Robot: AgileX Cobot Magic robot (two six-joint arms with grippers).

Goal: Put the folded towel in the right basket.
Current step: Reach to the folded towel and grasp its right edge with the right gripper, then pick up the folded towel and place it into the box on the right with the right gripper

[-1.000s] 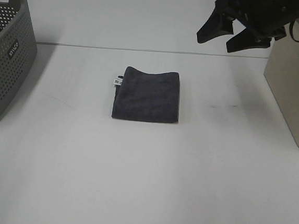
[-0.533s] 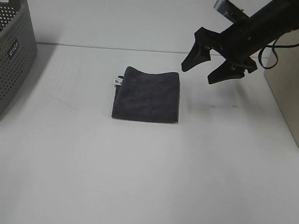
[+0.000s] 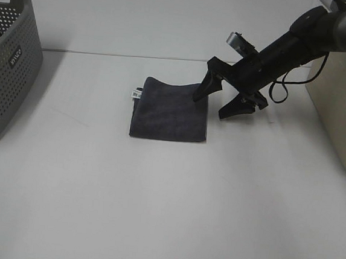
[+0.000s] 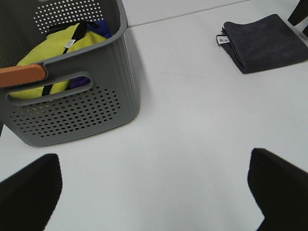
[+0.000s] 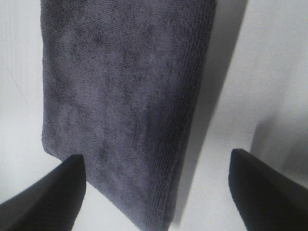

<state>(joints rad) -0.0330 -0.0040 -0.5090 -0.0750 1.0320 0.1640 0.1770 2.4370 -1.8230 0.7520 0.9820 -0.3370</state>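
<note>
Straddling one edge of folded towel point(image 3: 167, 112): right tool point(image 3: 208, 108), jaws apart.

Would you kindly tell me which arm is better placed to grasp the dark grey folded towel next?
The right arm. The right fingers, open, are poised over the dark grey folded towel's right edge, near the beige basket. The left fingers sit far off beside the grey perforated basket.

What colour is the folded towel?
The towel is plain dark greyish purple; right wrist view shows it best.
</note>
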